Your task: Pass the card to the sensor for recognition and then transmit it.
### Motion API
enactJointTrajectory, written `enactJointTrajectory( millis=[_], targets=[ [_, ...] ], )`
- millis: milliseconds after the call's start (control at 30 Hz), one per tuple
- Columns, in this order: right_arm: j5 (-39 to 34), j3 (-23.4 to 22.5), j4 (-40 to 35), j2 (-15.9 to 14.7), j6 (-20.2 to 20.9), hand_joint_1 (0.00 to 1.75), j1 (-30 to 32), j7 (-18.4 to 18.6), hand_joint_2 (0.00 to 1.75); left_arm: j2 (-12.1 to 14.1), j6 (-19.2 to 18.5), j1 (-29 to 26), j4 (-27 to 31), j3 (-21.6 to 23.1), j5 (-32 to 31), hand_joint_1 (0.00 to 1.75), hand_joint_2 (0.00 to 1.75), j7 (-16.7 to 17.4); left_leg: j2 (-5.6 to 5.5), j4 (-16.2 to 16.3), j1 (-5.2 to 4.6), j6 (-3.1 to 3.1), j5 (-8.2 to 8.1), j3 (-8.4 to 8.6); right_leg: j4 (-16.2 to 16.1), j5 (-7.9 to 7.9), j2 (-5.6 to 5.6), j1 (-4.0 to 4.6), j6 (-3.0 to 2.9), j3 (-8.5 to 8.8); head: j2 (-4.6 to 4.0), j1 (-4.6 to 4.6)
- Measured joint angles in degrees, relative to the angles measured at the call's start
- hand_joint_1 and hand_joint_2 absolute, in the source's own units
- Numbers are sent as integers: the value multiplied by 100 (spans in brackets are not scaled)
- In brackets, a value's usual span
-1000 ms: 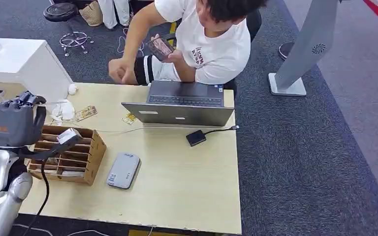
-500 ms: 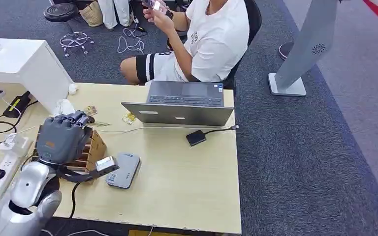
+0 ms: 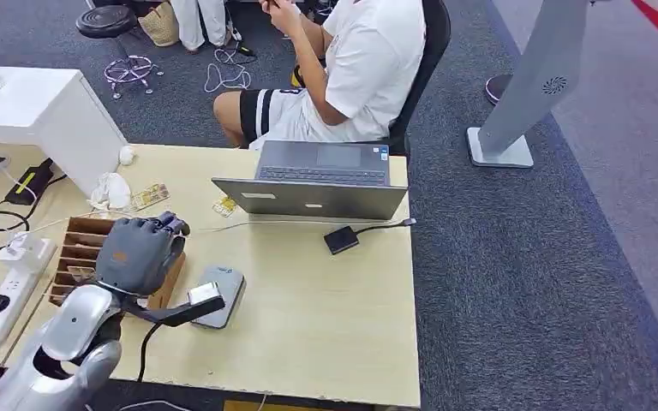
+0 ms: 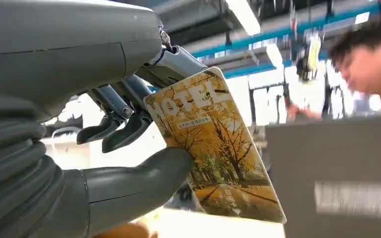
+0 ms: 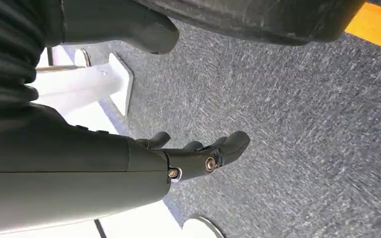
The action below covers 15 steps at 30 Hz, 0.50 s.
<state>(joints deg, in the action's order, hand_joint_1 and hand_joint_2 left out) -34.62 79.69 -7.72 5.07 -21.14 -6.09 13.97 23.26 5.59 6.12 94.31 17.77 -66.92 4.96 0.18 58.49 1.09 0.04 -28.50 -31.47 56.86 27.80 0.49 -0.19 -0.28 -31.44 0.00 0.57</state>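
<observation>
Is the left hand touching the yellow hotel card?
Touching: the left wrist view shows the left hand pinching the yellow hotel card between thumb and fingers.

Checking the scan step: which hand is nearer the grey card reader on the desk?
Left. The left hand, holding the card, sits just beside the grey card reader. The right hand hangs over carpet, away from the desk.

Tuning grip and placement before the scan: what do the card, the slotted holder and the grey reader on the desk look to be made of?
Card: likely glossy printed plastic; it stays flat and stiff, pinched in the left hand.
Slotted holder: looks like brown cardboard or thin wood, matte, with thin dividers.
Grey reader: apparently smooth moulded plastic, with rounded corners and a faint sheen.
</observation>
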Motion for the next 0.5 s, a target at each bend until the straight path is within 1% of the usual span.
enactJointTrajectory(
  millis=[133,233,333,500],
  targets=[
    [-35,13,4,15,-17,0,-1,48,175,46,-338,-1,-248,98,139,175,175,87,0,0,0,0,0,0,0,0,0,0,0,0,0,0],
    [-55,20,7,22,-31,0,-3,70,175,116,-505,-65,-382,197,197,175,175,118,2,0,0,0,0,-1,2,0,1,0,0,0,0,0],
    [-57,28,7,26,-20,0,-3,103,175,205,-553,-269,-494,277,212,175,175,194,2,0,0,0,0,-2,2,1,3,0,-1,-2,-2,0],
    [-89,35,7,31,-11,0,-6,127,175,280,-546,-569,-601,302,234,175,175,293,1,0,0,0,-1,-6,1,3,1,0,-1,-3,0,0]
  ],
)
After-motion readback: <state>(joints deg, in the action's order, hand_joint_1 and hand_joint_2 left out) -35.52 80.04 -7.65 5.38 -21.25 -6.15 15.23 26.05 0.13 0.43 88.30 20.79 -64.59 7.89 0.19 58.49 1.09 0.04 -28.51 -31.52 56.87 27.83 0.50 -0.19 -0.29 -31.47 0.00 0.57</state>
